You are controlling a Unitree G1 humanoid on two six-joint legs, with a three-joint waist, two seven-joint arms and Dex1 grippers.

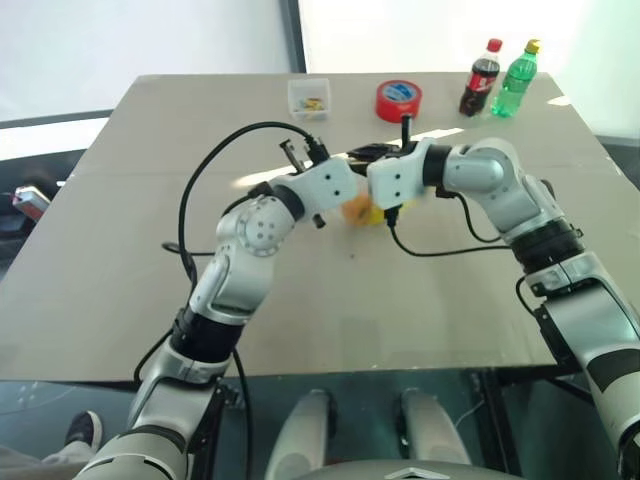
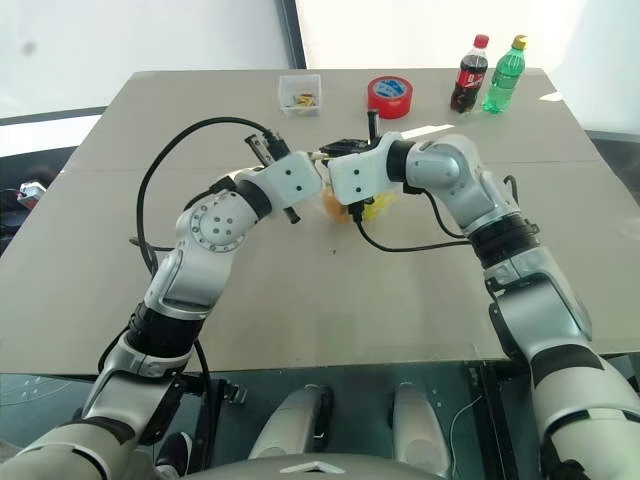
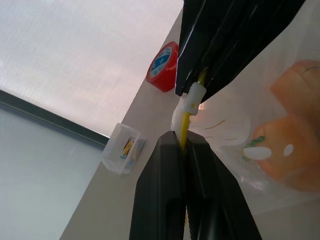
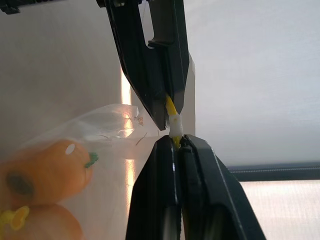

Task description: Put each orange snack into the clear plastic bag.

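Clear plastic bag (image 3: 235,125) zip strip pinched by clenched left pincer (image 3: 186,145) and right pincer (image 4: 176,142).

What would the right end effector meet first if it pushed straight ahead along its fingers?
Likely the left end effector, directly ahead and nearly tip to tip with the right end effector. Both pinch the yellow zip strip of the clear plastic bag.

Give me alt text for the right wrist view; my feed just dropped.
Both tools pinch the yellow zip strip of the clear plastic bag: the right tool from below, the left tool from above, fingertips nearly meeting. Two orange snacks lie inside the hanging bag, one above the other, with the tan table behind.
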